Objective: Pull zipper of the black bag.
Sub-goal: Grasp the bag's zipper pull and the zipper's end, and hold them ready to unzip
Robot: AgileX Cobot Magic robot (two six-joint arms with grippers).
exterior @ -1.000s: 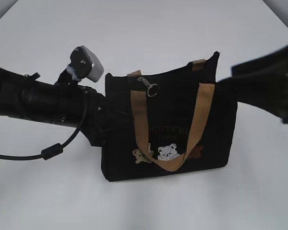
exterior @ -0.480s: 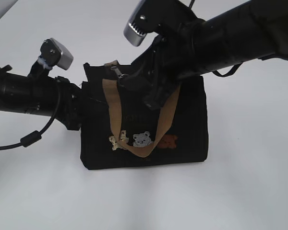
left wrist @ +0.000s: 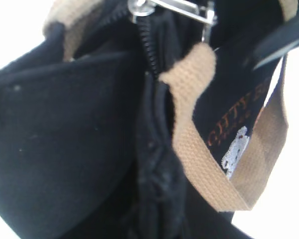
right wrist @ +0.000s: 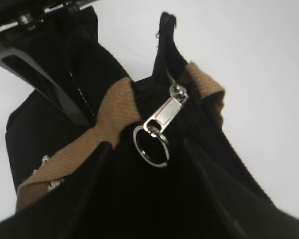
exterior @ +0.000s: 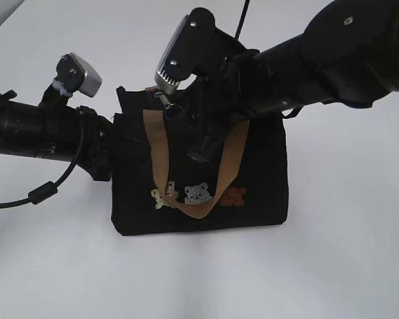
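The black bag (exterior: 256,179) stands upright on the white table, with tan handles (exterior: 157,149) and bear patches (exterior: 198,193) on its front. My left gripper (exterior: 112,146) is pressed onto the bag's left end; bunched black fabric (left wrist: 152,189) fills its view and hides the jaws. My right gripper (exterior: 186,119) reaches over the bag's top to that left end. In the right wrist view its two dark fingers (right wrist: 145,172) are spread apart, with the zipper's silver ring (right wrist: 151,144) and clasp (right wrist: 164,117) between the tips, not pinched. The clasp also shows in the left wrist view (left wrist: 182,7).
The white table (exterior: 332,266) surrounds the bag. A black cable (exterior: 43,194) loops under my left arm. My right arm's wrist camera (exterior: 176,56) sits above the bag's top. A left gripper finger (right wrist: 40,82) shows beside the bag's end.
My right arm has swung in from the right, over the bag, to the zipper end. The bag and my left arm have shifted left. In the last half second the right wrist edged left.
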